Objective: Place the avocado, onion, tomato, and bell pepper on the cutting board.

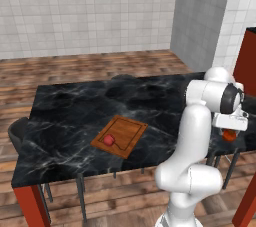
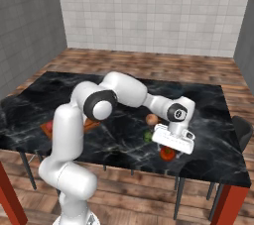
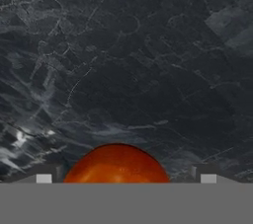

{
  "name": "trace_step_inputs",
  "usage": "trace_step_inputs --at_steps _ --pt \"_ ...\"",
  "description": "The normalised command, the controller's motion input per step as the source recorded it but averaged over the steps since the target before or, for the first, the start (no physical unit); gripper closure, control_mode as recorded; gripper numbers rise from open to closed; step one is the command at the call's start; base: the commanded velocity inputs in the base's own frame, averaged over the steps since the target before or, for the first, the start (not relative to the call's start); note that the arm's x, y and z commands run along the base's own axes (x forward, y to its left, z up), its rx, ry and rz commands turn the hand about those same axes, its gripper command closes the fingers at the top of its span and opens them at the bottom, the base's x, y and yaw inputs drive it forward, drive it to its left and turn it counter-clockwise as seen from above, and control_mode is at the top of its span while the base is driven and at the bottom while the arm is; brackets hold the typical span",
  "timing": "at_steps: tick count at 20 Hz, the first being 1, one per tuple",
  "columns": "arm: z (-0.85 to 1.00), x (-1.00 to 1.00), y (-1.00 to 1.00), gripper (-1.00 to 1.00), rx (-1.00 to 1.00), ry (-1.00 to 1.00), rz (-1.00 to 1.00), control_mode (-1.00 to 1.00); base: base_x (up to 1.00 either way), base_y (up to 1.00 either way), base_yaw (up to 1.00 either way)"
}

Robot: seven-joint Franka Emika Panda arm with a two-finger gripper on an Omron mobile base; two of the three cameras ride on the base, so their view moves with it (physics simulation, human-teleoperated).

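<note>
Cutting board (image 1: 120,135) sits at the table's (image 1: 75,116) near-centre, one red piece (image 1: 109,140) on its 8 o'clock corner. At the table's right end, onion (image 2: 152,119) lies at 11 o'clock from the gripper (image 3: 116,176), avocado (image 2: 148,135) just beside it at 9. Jaws spread either side of the tomato (image 3: 117,163); contact cannot be told.

tomato (image 3: 116,164) below my hand orange-red, glossy | counter (image 1: 75,111) black marble, white veins | cutting board (image 1: 127,133) brown wood | piece on it (image 1: 109,140) red | onion (image 2: 152,119) tan | avocado (image 2: 148,136) green
</note>
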Motion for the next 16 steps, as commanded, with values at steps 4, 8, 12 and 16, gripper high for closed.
trace_step_inputs --at_steps 4,8,12,16 --pt "-0.13 -0.23 0.0 1.0 0.03 0.01 -0.04 -1.0 0.0 0.0 0.0" --pt "0.02 -0.29 0.0 1.0 0.03 0.0 -0.02 -1.0 0.0 0.0 0.0" --pt "0.24 -0.25 0.0 1.0 0.0 -0.04 0.0 -1.0 0.0 0.0 0.0" --pt "0.42 -0.2 0.01 1.0 0.0 -0.07 0.0 -1.0 0.0 0.0 0.0"
